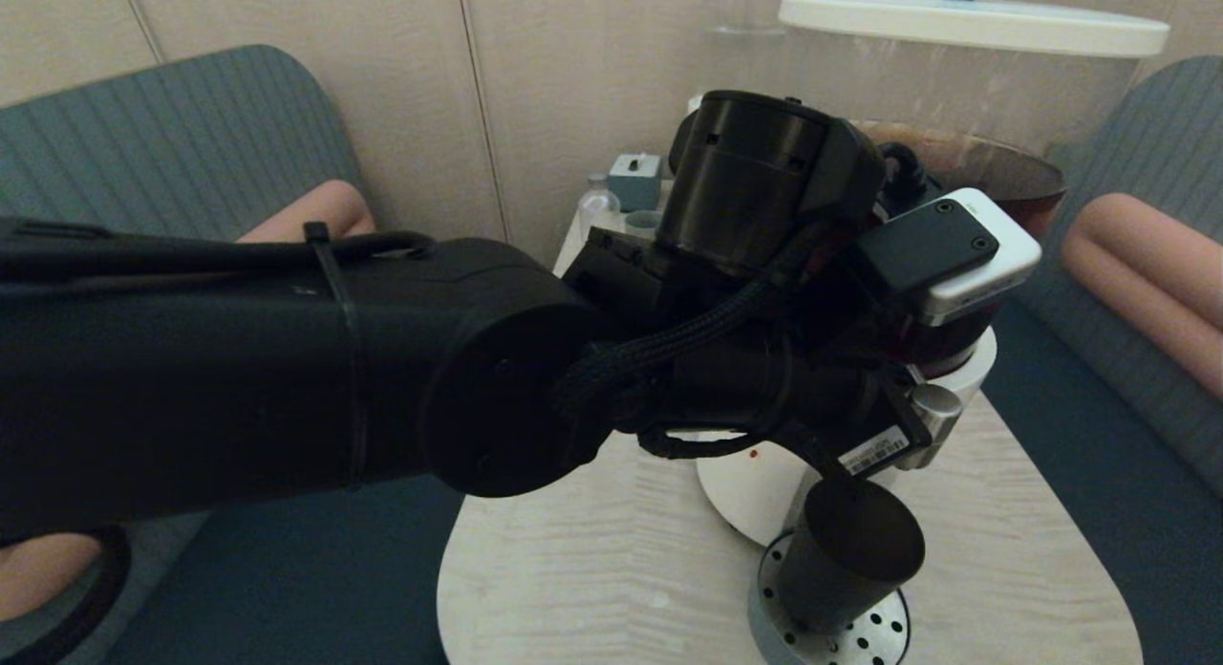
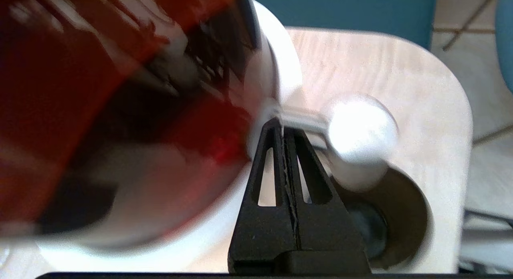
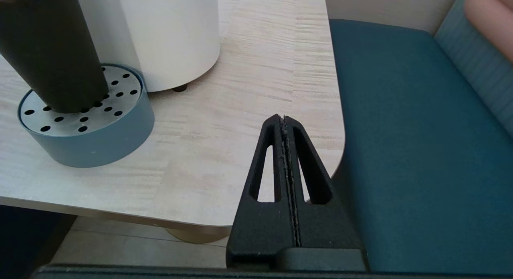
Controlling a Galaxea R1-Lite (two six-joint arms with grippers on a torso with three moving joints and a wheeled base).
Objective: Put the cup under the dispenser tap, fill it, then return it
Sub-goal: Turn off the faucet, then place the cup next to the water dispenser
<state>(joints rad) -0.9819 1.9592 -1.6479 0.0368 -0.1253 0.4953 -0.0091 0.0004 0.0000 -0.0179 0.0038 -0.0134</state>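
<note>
Dark cup standing on the round drip tray with holes, at the near edge of the table, right under the shiny tap of the big white drink jar. Nothing touching the cup. Cup looks stiff and smooth, wider at the top, with no handle. Probably light when empty, heavier and easy to spill once full. Could slip, so best squeezed around the middle of its side and kept straight up.

Left gripper squeezed shut with nothing inside, tips just beside the thin stem of the tap, above the cup. Looks ready to push the tap so the brown drink runs down. Cannot tell how much is in the cup yet.

Right gripper also pressed shut and empty, resting low by the table's right edge, near the blue seat.

Counted: one dark cup, one drip tray, one shiny tap, two drink jars with the second jar far behind, two grippers.
</note>
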